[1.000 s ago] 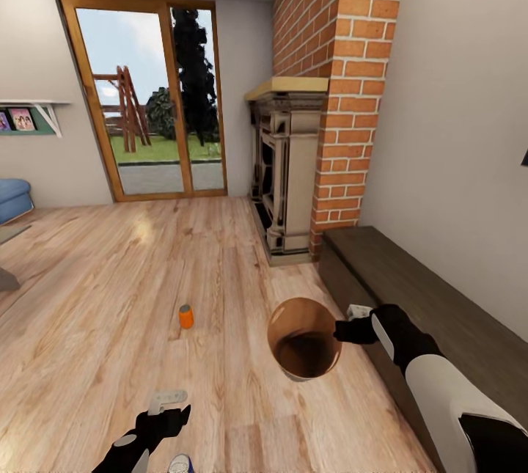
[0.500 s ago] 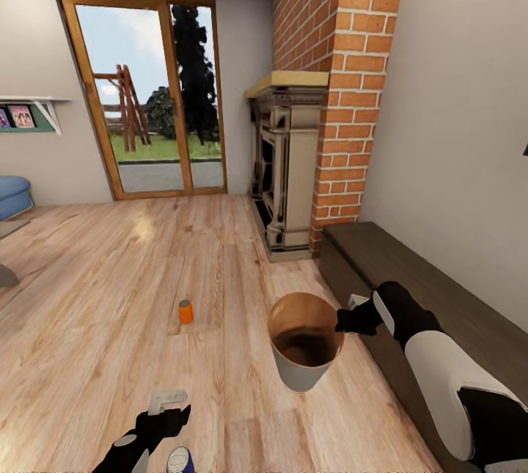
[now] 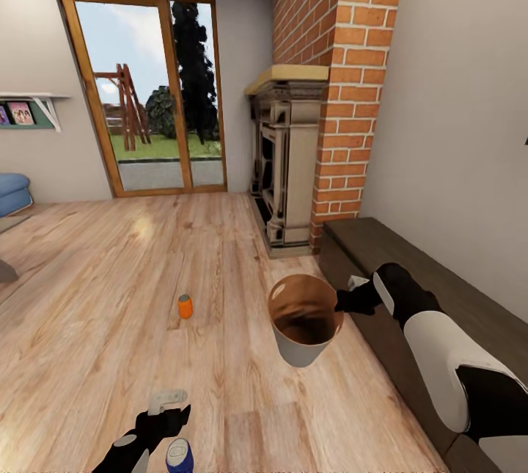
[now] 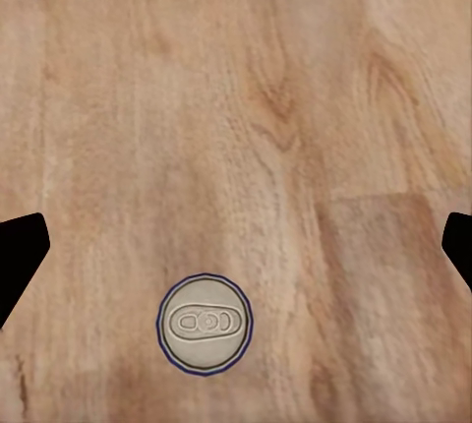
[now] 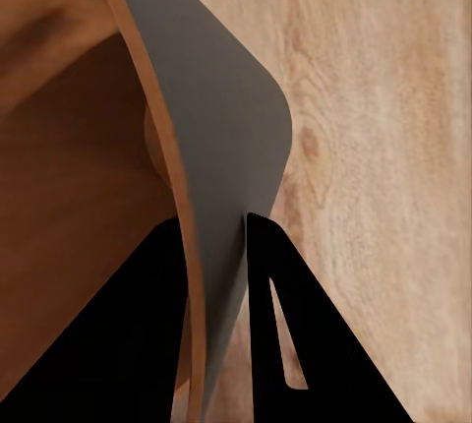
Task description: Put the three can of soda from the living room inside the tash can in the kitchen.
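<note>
An orange can of soda (image 3: 185, 306) stands upright on the wood floor ahead of me. A dark blue can of soda (image 3: 179, 455) stands at the head view's lower edge, just beside my left gripper (image 3: 170, 408). The left wrist view looks down on its grey top (image 4: 205, 325), with my left gripper (image 4: 246, 236) open wide above it, fingers apart at both sides. My right gripper (image 3: 346, 304) holds the tash can (image 3: 304, 320) off the floor, tilted, its brown inside showing. In the right wrist view my right gripper (image 5: 214, 224) is shut on the tash can's wall (image 5: 211, 98) at the rim.
A brick fireplace (image 3: 290, 165) stands ahead at the right. A long dark low bench (image 3: 411, 268) runs along the right wall, close under my right arm. A glass door (image 3: 147, 92) is at the back, with a blue sofa's end (image 3: 13, 191) at the left edge.
The whole view has shifted a little, and more of the blue can shows. My right gripper has raised the tash can slightly, and more of its grey wall shows.
</note>
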Motion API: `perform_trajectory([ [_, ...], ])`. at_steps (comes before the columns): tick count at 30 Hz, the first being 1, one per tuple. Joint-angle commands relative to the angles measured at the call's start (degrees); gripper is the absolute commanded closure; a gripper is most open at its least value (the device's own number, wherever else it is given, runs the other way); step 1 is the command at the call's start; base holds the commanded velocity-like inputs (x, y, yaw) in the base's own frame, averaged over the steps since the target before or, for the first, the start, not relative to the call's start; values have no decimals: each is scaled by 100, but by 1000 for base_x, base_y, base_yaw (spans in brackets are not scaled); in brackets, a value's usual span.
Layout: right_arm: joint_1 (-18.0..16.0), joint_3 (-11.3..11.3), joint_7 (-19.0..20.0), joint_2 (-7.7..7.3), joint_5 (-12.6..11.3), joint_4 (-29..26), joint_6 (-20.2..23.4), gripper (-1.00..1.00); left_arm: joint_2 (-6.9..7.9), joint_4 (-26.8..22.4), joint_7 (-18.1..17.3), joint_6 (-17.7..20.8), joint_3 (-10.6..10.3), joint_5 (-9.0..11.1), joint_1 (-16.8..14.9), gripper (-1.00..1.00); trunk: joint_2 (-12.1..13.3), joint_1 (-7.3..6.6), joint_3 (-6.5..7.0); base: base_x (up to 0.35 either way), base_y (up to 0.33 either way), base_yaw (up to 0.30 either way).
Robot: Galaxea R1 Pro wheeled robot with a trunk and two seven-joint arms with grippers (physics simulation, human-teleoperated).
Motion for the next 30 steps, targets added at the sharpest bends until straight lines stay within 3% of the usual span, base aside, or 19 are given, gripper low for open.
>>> perform_trajectory([
  [1, -5, -18, 26, 1, -184, -3, 26, 100, 0, 1, 0, -1, 0, 0, 0, -100, -42, 22, -17, 0, 0, 0],
  [16, -7, -9, 15, 9, -182, -11, 26, 100, 0, 1, 1, -1, 0, 4, 1, -100, -644, 351, -287, 0, 0, 0],
  [30, -4, 8, -6, 28, -170, -39, 26, 100, 0, -4, -5, -1, 0, 8, 0, -100, -663, 387, -597, 0, 0, 4],
])
